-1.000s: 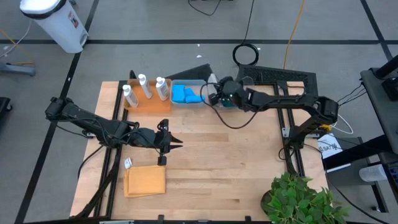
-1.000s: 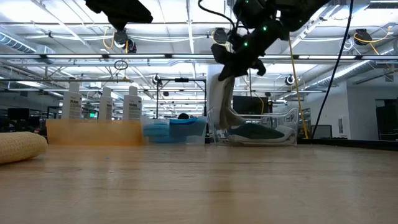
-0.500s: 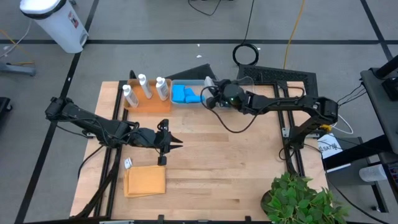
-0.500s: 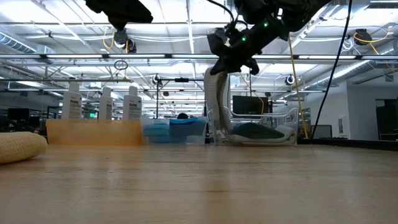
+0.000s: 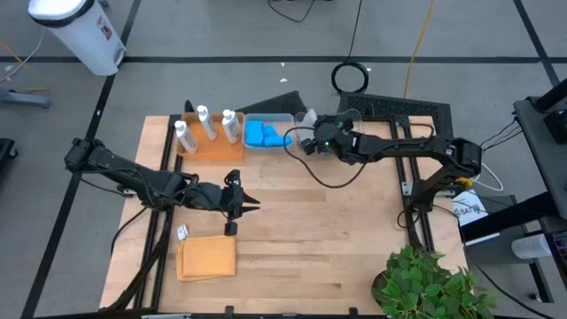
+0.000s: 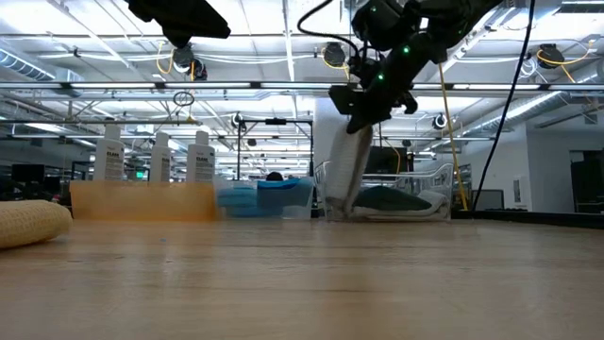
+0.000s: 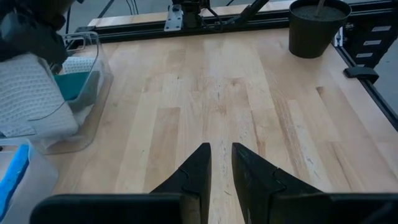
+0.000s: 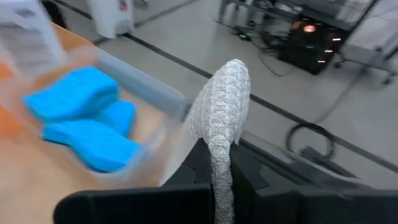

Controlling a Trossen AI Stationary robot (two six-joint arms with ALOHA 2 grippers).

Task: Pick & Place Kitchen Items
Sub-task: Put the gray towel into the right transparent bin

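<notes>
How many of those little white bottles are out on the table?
3, standing together on the orange tray at the table's far left: one bottle nearest the left edge, one in the middle, one beside the sponge bin. None looks hidden.

Workshop hall around a pale wooden table

The wooden table (image 5: 337, 239) of light planks stands on a grey floor (image 5: 221, 35) crossed by dark lines. A white bin (image 5: 78, 31) stands on that floor beyond the table's far left corner, and a coiled black cable (image 5: 352, 77) lies behind the far edge, with a yellow cable (image 5: 421, 44) running away from it. A leafy green plant (image 5: 425, 282) in a dark pot (image 7: 316, 25) sits at the near right corner. From table height, a large hall opens behind: ceiling beams (image 6: 236, 87), rows of strip lights (image 6: 283, 38) and a dark monitor (image 6: 377, 159).
</notes>
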